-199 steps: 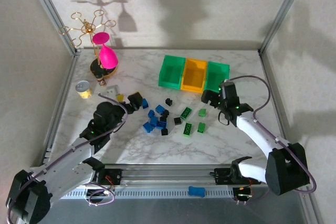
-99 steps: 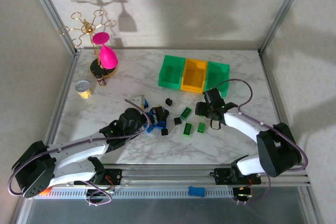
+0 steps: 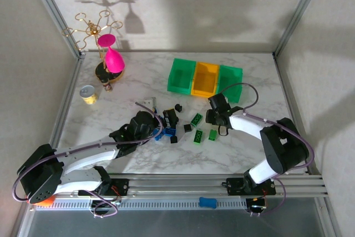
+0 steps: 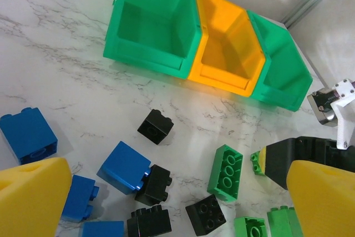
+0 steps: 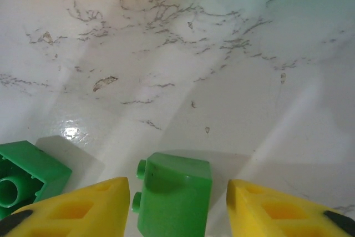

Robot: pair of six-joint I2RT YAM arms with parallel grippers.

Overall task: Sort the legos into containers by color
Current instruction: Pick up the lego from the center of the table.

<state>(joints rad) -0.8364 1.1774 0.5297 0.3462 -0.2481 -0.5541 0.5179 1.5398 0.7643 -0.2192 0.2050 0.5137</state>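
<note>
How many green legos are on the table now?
4. A small green lego sits between the right gripper's fingers; a long green lego lies just to its left; two green legos lie side by side nearer the arms. More may be hidden.

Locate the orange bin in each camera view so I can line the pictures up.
Top external: the orange bin sits at upper centre, a little right of the middle.
Left wrist: the orange bin sits in the upper part, slightly right of centre, its open top facing the camera.
Shared landmark: the long green brick lies below the bin in both pictures.
</note>
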